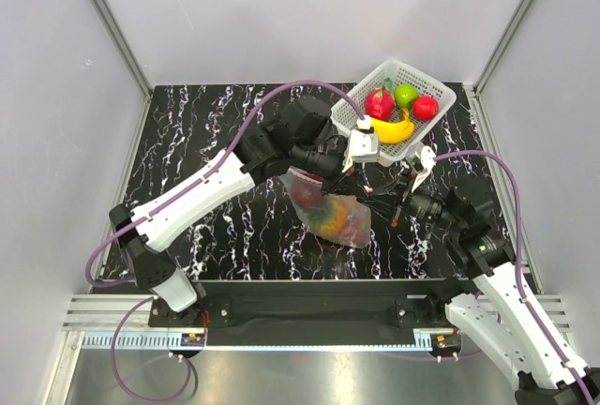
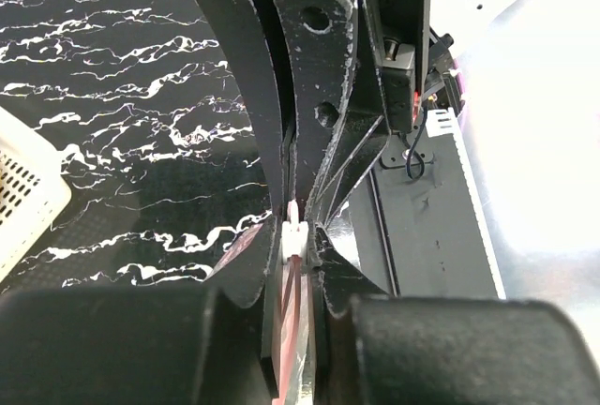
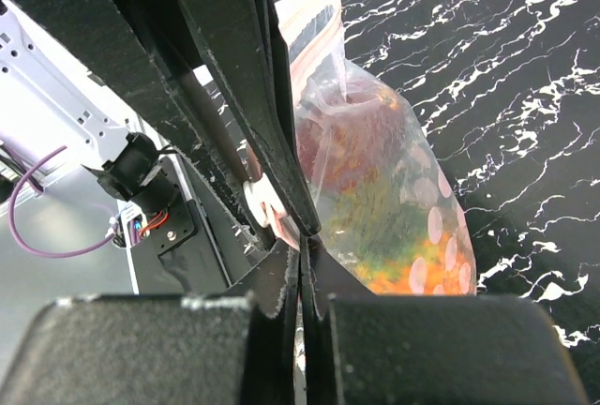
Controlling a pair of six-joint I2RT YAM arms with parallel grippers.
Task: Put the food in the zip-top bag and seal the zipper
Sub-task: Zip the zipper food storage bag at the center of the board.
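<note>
Near the middle of the black, white-veined marble-pattern table [image 1: 206, 133], seen from above, hangs a clear, crinkly plastic zip-top bag [image 1: 354, 229] with pale round spots. Its body trails toward 8 o'clock from the point where the two arms meet. The food is inside it: a small orange toy pineapple with a green leafy top [image 1: 330, 217] and a dark red-purple grape-like piece [image 1: 305, 195] at the pineapple's 10 o'clock. Through the film in the right wrist view, the dark piece [image 3: 349, 142] lies at 12 o'clock of the green and orange mass [image 3: 403, 269].

The zipper [image 3: 314, 25], a thin pink strip along the bag's mouth edge, runs down to the black fingers, which meet tip to tip. The left gripper [image 2: 296, 236] has its jaws drawn in on the zipper, with a small white plastic slider [image 2: 294, 229] at the tips and the strip passing between the fingers toward 6 o'clock. The right gripper [image 3: 300, 236] has its jaws pressed fully together at the bag's edge. It appears to nip the film there, though the contact itself is hidden.

Toward 1 o'clock on the table stands a white lattice plastic basket [image 1: 444, 96], well apart from the bag. It holds a yellow toy banana [image 1: 394, 130], two bright red round fruits [image 1: 380, 104] and a green round fruit [image 1: 405, 95].
</note>
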